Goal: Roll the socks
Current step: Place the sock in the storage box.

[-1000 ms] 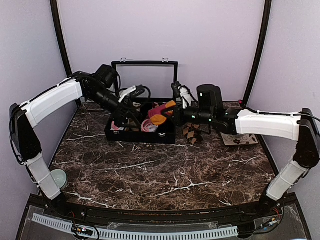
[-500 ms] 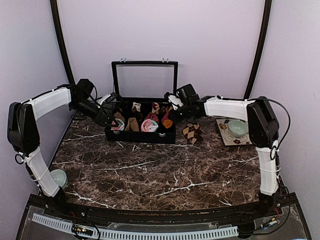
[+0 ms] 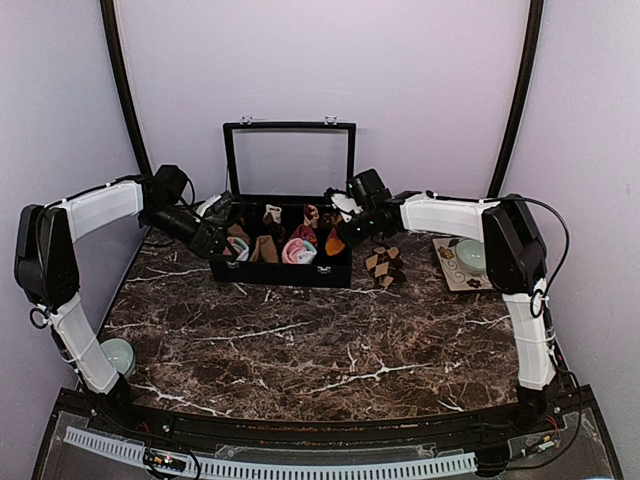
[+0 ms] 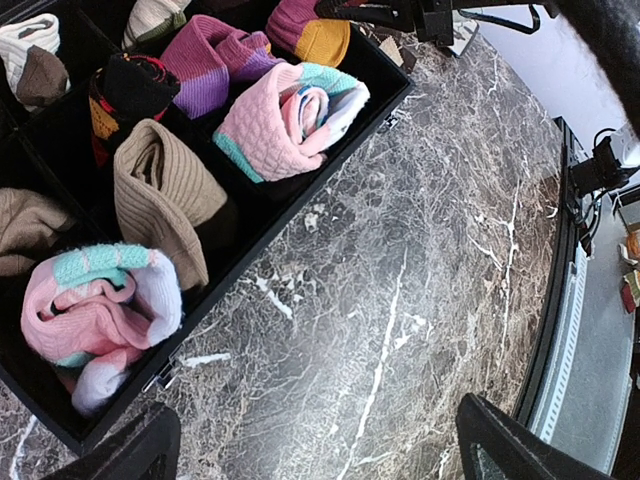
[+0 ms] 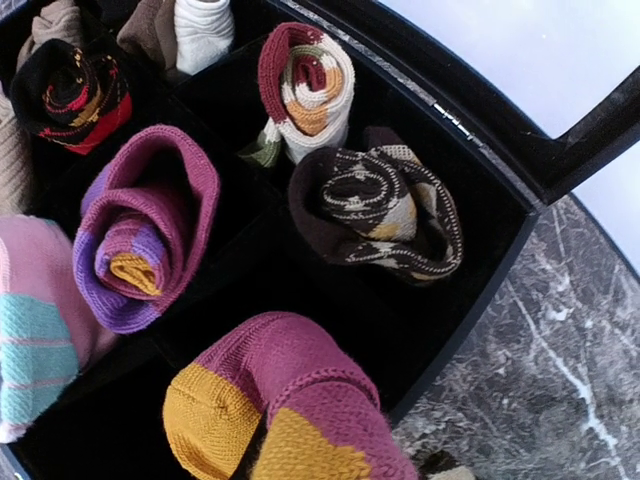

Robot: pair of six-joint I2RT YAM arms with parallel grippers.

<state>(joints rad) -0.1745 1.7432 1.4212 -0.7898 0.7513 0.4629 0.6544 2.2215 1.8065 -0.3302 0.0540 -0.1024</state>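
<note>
We've got the right gripper (image 3: 345,232) pinching the magenta sock (image 5: 290,400) at the 3 o'clock end of the box (image 3: 280,272), probably to tuck it in; the left gripper (image 3: 214,237) sits wide open at 9.

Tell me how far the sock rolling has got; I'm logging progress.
Done: a magenta roll and a brown diamond roll sit in the box. In hand: the right gripper holds the orange-toed magenta roll at a corner compartment. Left: a diamond sock lies on the table beside the box, seemingly unrolled.
</note>
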